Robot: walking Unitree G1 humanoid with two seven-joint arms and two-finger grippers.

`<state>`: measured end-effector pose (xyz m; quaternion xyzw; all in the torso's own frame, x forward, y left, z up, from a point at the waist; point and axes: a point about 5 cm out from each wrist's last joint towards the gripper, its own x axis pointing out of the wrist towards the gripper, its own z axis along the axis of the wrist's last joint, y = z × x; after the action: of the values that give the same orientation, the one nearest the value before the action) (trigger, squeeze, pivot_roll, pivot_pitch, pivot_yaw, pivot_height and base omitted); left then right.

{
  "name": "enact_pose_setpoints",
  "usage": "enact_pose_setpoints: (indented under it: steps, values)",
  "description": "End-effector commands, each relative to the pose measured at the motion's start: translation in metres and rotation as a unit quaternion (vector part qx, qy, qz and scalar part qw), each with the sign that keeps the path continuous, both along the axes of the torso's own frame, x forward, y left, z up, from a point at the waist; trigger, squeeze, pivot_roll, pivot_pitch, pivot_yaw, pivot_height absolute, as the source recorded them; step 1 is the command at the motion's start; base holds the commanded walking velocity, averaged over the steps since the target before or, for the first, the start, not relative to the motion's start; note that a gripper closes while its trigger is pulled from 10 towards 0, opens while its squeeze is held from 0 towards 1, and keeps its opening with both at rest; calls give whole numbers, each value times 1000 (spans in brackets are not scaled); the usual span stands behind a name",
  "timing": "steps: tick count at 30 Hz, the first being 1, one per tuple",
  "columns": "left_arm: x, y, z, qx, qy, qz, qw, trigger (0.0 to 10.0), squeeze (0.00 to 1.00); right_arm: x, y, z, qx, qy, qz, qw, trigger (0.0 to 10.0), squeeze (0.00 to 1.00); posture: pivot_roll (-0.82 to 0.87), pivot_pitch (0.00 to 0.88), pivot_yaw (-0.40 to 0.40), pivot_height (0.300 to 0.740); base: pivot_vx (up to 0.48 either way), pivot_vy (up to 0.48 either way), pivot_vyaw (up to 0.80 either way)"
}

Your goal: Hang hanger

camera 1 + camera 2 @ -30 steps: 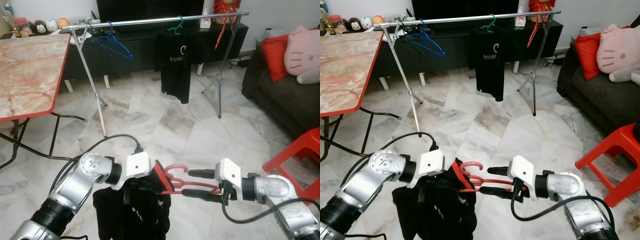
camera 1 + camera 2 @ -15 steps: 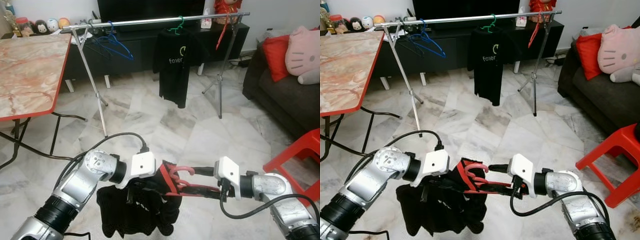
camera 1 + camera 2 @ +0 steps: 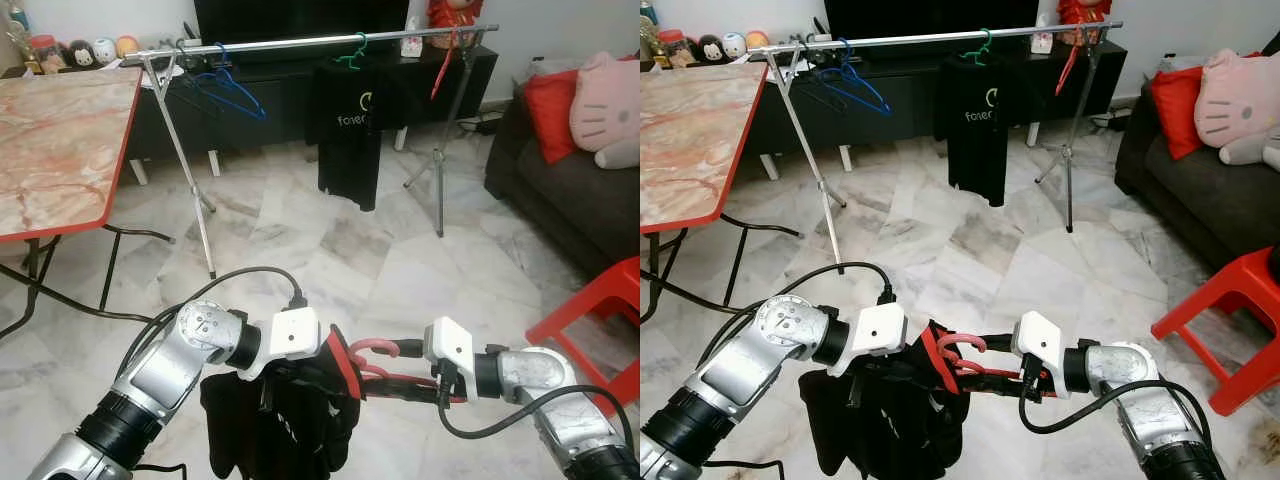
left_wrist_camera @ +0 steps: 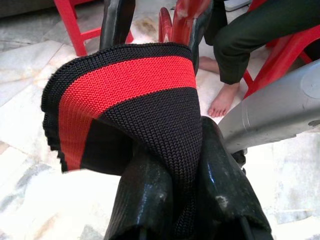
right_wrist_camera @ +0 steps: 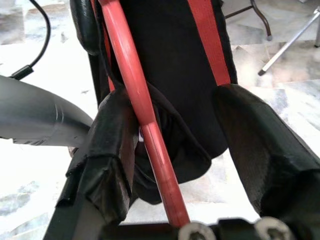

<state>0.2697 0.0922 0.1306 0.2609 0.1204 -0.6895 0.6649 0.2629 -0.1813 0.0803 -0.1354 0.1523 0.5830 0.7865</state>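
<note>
1. Left eye view: low in the frame, the left gripper (image 3: 335,372) and right gripper (image 3: 385,368) meet at a red hanger (image 3: 372,349) carrying a black garment (image 3: 275,425). The rail (image 3: 300,43) runs along the top, well apart.
2. Left wrist view: fingers (image 4: 145,200) are clenched on the garment's red-striped collar.
3. Right wrist view: fingers (image 5: 112,150) are spread, straddling the hanger's bar.
4. Judgement: hanger stiff and light, garment limp; take hold at the hook's neck.

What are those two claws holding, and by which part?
The left gripper pinches the black shirt's red-striped collar. The right gripper straddles the red hanger; its grip cannot be told.
</note>
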Motion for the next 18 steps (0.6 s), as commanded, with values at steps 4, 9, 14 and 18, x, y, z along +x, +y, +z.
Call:
enact_pose_setpoints:
  steps: [4,9,14,18]
  values:
    - [-3,-12,14,-12,-23,-37,999,10000,0,1,5,1,6,4,16,1000,353,0,-49,0,-22,740,0,0,0]
    - [-3,-14,15,-13,-25,-40,999,10000,0,1,7,-1,2,8,28,1000,9373,0,-46,0,-22,740,0,0,0]
    - [-4,-15,15,-14,-25,-42,999,10000,0,0,7,-1,4,15,31,999,0,0,-47,0,-22,740,0,0,0]
    - [-4,-16,16,-16,-26,-44,999,10000,0,0,6,-2,3,17,33,999,0,0,-45,0,-23,740,0,0,0]
